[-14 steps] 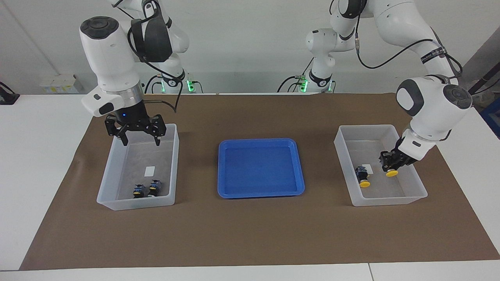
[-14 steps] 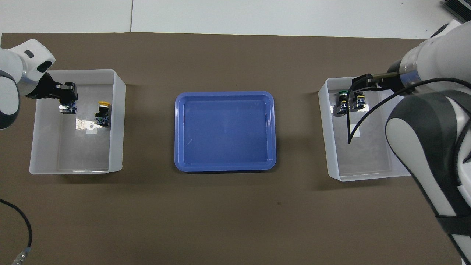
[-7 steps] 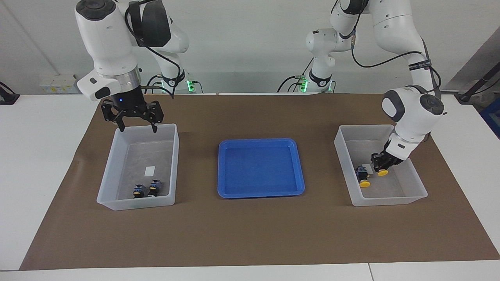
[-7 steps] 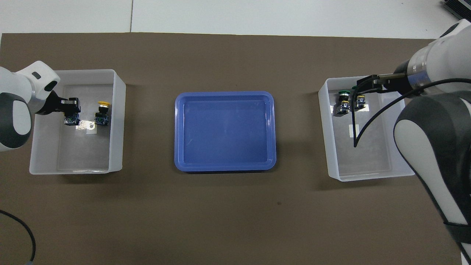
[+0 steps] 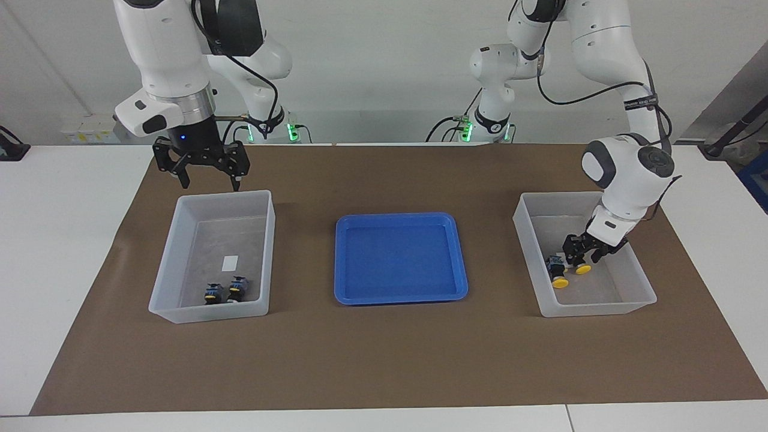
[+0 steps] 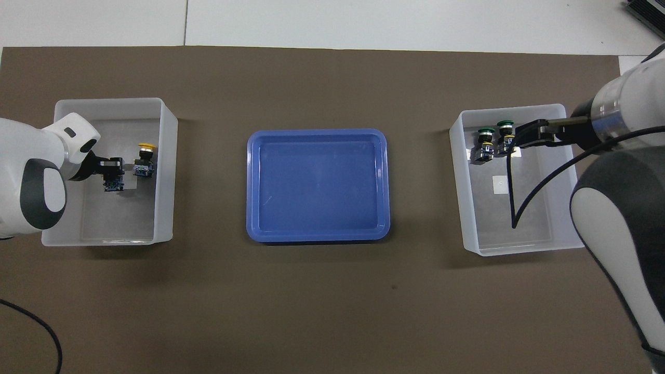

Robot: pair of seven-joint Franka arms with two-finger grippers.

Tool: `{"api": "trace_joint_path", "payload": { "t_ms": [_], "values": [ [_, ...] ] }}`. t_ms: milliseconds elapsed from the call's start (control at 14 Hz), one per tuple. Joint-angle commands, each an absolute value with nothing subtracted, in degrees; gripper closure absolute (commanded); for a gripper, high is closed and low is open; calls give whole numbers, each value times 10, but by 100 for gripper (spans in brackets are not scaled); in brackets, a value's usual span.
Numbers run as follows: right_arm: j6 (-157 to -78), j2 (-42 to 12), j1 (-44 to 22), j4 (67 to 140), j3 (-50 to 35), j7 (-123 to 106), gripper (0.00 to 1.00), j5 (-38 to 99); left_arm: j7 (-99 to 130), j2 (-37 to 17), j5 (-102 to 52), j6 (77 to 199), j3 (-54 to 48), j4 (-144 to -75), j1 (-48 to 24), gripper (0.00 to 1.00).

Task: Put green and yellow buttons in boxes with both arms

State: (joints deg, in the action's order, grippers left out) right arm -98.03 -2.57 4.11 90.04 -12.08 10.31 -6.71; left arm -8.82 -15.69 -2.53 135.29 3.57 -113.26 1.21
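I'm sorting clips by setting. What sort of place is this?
Most likely a robotics lab: two white robot arms bolted at a white table, a brown mat with plastic bins, bare walls behind.

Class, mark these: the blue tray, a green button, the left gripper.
blue tray (image 5: 342, 258), facing view, on its rim.
green button (image 6: 487, 131), overhead view, on its cap.
left gripper (image 5: 581, 259), facing view, between its fingertips.

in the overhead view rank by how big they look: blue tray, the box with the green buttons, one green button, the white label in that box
1. Blue tray
2. Box, somewhat smaller in outline than the tray
3. Green button
4. White label
The button and the label look close in size, so that order is unsure.
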Motion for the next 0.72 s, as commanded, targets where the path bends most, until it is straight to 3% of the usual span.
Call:
{"api": "trace_joint_path", "payload": {
  "t_ms": [0,430,645],
  "values": [
    [-949,-8,20,905,-83,98,0,-28,-97,-168,-25,1270,35,-1050,8,22],
    [-904,11,4,916,-58,80,0,-25,-86,-188,16,994,35,-815,-55,23],
    [-907,23,-30,927,-26,74,0,-25,-53,-178,11,907,29,-777,-64,23]
  ]
}}
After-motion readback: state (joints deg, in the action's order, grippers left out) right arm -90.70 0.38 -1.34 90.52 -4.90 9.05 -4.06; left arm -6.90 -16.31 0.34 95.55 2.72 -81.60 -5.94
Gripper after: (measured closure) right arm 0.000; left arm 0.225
